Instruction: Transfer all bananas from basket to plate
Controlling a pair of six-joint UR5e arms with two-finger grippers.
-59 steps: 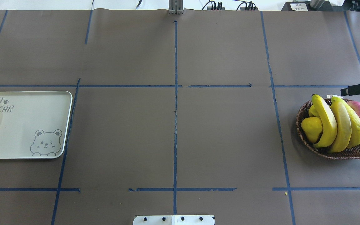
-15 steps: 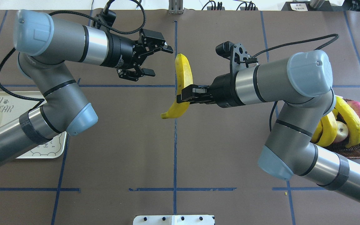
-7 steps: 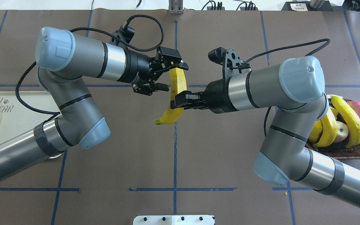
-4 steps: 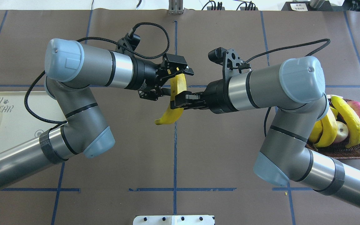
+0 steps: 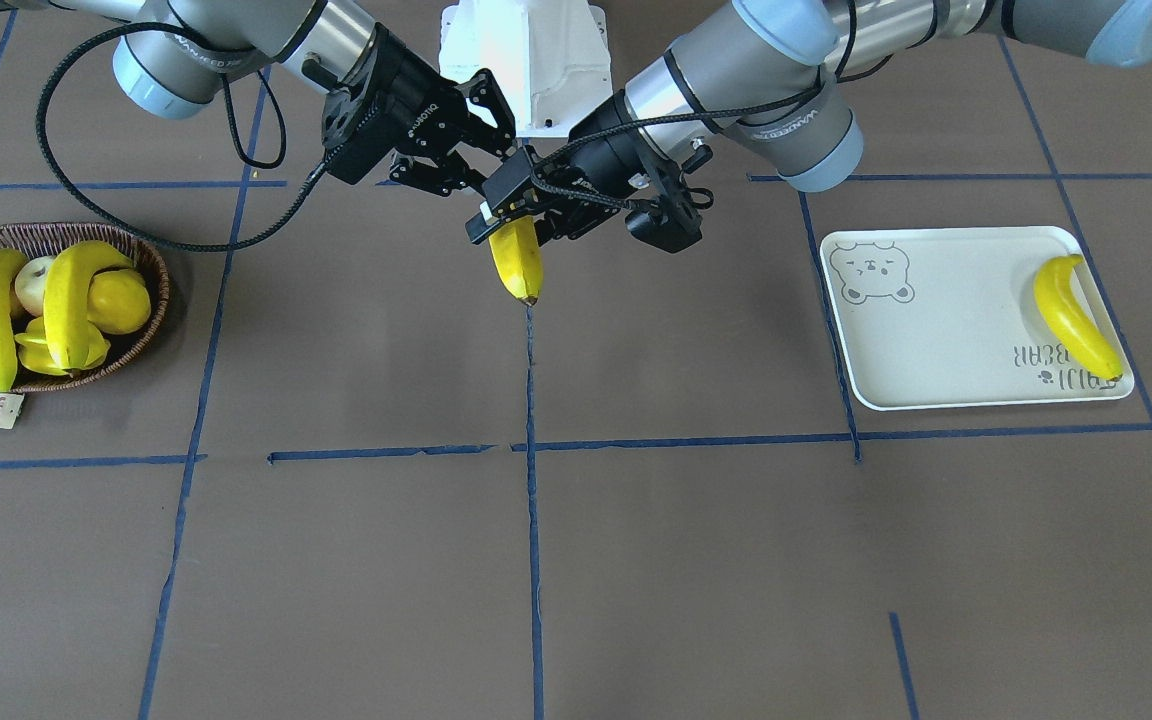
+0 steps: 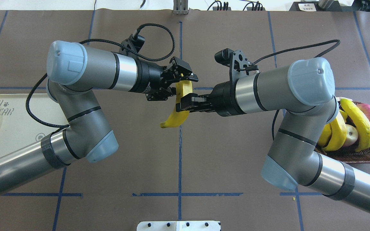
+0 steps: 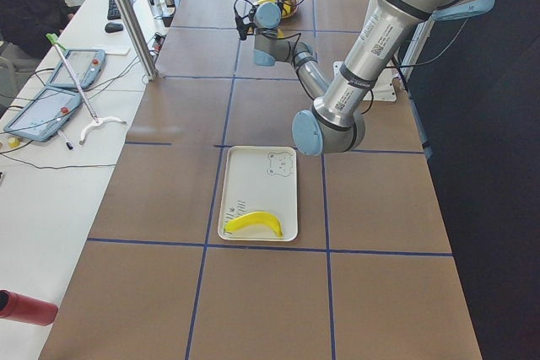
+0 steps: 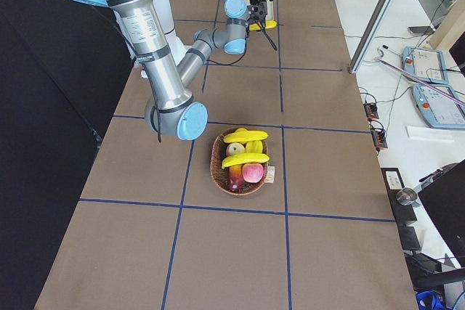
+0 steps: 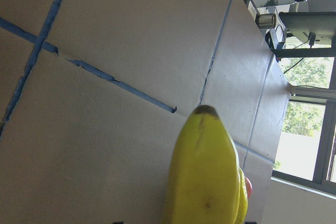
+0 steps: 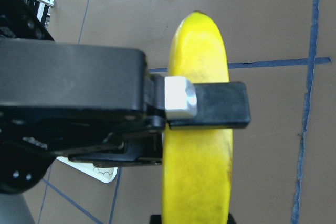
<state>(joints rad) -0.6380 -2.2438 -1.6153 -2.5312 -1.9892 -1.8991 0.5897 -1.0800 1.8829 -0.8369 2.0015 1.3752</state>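
Mid-worktop (image 6: 230, 154), over the centre line: I hold a banana (image 6: 176, 116) clear of the surface between both arms. My right claw (image 6: 182, 103) clamps its middle, reaching in from the basket side. My left claw (image 6: 181, 85) meets its far end from the plate side, a finger on either flank. The basket (image 5: 141, 340) stands at the robot's right end of the worktop, two bananas (image 5: 66, 300) lying among other fruit (image 5: 121, 300) inside. The plate (image 5: 936, 340) lies at the opposite end, a fourth banana (image 5: 1071, 315) on it along the outer short edge, beside the lettering (image 5: 1051, 365). The bear drawing (image 5: 871, 272) sits at an inner corner.
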